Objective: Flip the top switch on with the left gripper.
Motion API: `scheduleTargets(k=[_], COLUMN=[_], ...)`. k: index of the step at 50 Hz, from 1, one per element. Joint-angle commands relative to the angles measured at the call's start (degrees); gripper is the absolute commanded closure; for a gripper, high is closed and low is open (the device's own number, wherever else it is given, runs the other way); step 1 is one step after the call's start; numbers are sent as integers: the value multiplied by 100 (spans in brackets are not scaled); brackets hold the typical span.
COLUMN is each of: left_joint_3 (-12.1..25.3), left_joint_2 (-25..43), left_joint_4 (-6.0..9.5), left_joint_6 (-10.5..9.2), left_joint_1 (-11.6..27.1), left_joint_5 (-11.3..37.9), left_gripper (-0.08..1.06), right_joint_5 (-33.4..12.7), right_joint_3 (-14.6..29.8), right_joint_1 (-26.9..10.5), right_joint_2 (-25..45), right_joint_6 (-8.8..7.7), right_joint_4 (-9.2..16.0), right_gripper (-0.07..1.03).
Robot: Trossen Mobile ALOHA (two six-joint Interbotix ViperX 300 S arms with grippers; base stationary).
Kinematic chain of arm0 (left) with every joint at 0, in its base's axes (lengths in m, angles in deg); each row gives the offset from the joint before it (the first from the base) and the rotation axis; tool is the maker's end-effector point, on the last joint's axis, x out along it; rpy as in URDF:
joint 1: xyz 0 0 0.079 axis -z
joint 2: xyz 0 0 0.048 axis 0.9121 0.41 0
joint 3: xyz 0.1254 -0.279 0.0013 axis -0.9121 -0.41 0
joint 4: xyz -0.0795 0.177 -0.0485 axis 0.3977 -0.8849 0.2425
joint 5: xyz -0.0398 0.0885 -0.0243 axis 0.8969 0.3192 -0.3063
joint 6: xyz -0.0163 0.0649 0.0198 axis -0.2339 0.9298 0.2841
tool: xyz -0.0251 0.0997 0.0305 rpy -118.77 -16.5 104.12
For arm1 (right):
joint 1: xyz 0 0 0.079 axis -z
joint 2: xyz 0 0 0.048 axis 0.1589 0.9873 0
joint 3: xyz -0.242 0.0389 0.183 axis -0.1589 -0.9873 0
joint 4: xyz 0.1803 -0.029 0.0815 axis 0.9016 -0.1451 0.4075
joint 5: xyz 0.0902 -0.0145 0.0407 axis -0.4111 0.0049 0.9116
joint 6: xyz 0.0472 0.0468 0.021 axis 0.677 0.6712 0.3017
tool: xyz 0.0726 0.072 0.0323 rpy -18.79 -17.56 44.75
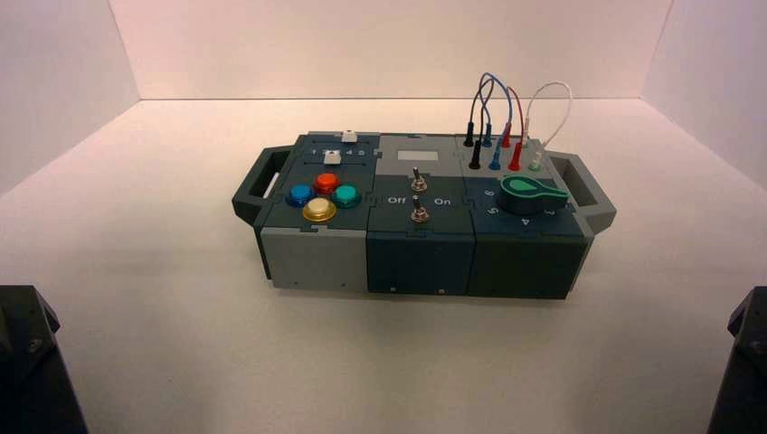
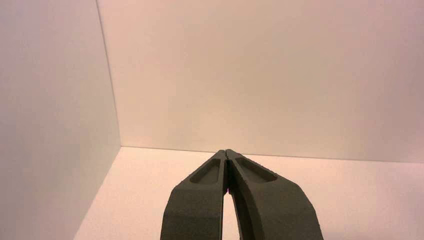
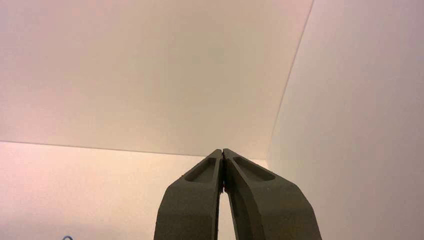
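Observation:
The box (image 1: 421,258) stands mid-table in the high view. Its top switch (image 1: 417,180), a small silver toggle, sits just in front of the light grey window (image 1: 423,155). A twin toggle (image 1: 419,213) is nearer the front face, with "Off" and "On" lettering between them. My left gripper (image 2: 226,151) is shut with nothing between its fingertips, pointing at the bare back wall; its arm (image 1: 32,362) is parked at the lower left, far from the box. My right gripper (image 3: 222,150) is shut too, its arm (image 1: 743,362) parked at the lower right.
On the box's left are red, blue, teal and yellow buttons (image 1: 318,209) and white sliders (image 1: 332,157). A green knob (image 1: 532,192) and plugged wires (image 1: 496,127) occupy the right. Handles stick out at both ends. White walls enclose the table.

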Motion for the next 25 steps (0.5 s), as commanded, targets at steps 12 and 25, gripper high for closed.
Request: scheduleTargets(k=[12,25], left_joint_3=[62,62], left_joint_2=[88,141], left_joint_4=[-18,-18], left_joint_6=[35,35], left_joint_1=[18,18], left_joint_5=[-70,-70], left_gripper=[101,101], right_joint_5=[-97,-88], right_joint_3=[26,18], right_joint_1=[26,26], right_joint_2=[-211,-255], right_joint_6=[9,26], right_joint_4=[0,9], right_gripper=[99,99])
